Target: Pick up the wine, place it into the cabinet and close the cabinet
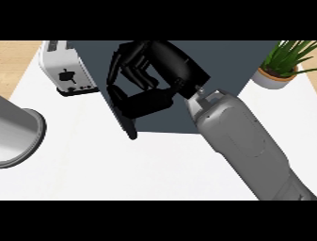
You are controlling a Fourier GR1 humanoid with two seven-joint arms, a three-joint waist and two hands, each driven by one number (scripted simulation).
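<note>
My right hand at the cabinet's edge

My right hand (150, 63) curls over the dark grey cabinet (216, 61) near its left edge, fingers bent round something black; whether that is the wine, I cannot tell. White table (154, 164) lies open in front. A toaster (67, 70) stands left, a potted plant (282, 66) right.

The right hand (154, 66) is glossy black, with thick segmented fingers, joined by a small pale wrist fitting to a smooth, rounded grey forearm (244, 141) marked by faint panel seams. At nine o'clock, a grey cylindrical object (8, 129) ends in a flat rim, with a sliver of black below it.
</note>
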